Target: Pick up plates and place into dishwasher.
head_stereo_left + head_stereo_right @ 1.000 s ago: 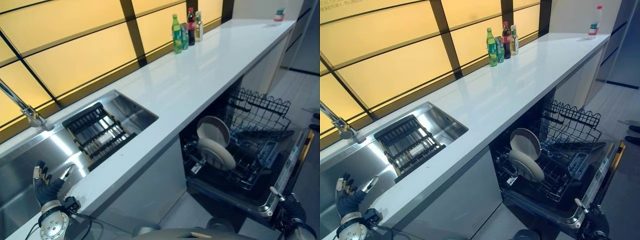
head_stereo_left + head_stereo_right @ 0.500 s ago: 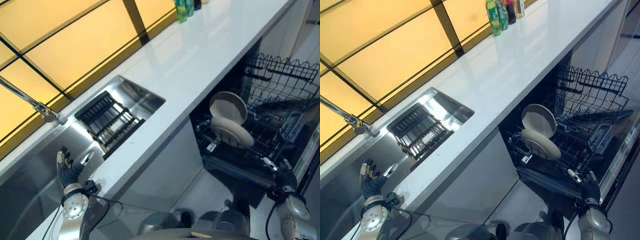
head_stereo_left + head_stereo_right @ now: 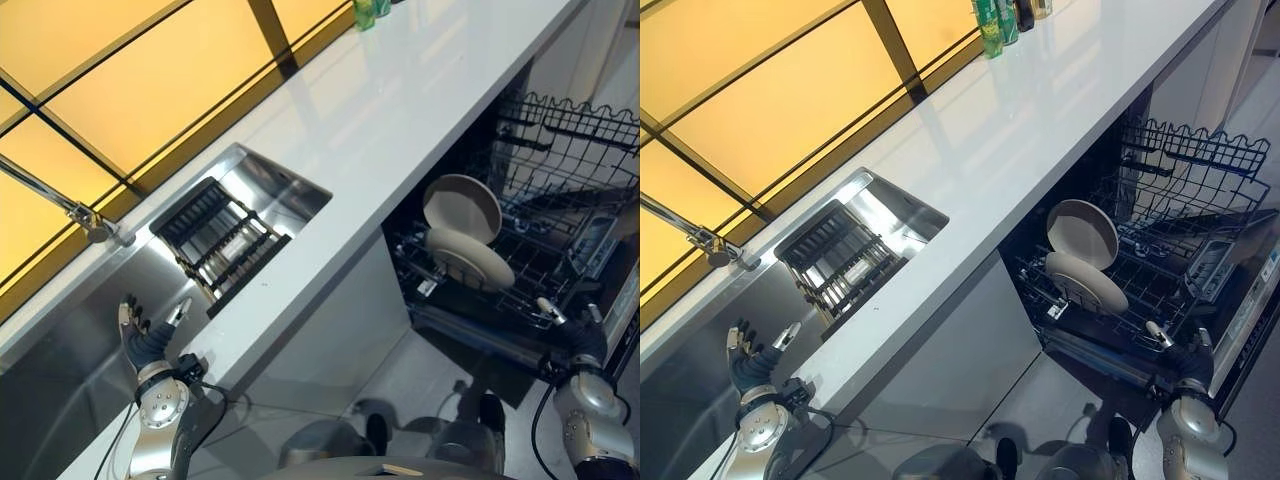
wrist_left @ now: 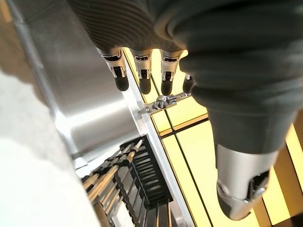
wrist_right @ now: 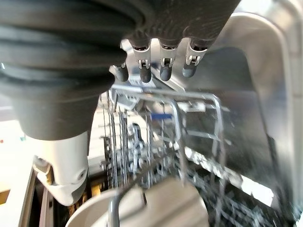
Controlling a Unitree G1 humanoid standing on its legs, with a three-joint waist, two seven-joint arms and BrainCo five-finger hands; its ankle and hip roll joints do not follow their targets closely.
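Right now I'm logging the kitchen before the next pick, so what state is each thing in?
dishwasher: door open, lower rack pulled out.
plates: two, standing in the lower rack.
upper rack: not pulled out, no dishes visible.
sink rack: sitting in the sink, no plates in it.
bottles: upright on the counter.
left hand: open, holding nothing, over the sink.
right hand: open, holding nothing, by the dishwasher door.

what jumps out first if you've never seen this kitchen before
The open dishwasher under the white counter, with two plates standing in its lower rack. Next, the steel sink at the left, holding a dark dish rack. The left hand hovers open over the sink, and the right hand is open at the dishwasher's front edge; neither holds anything.
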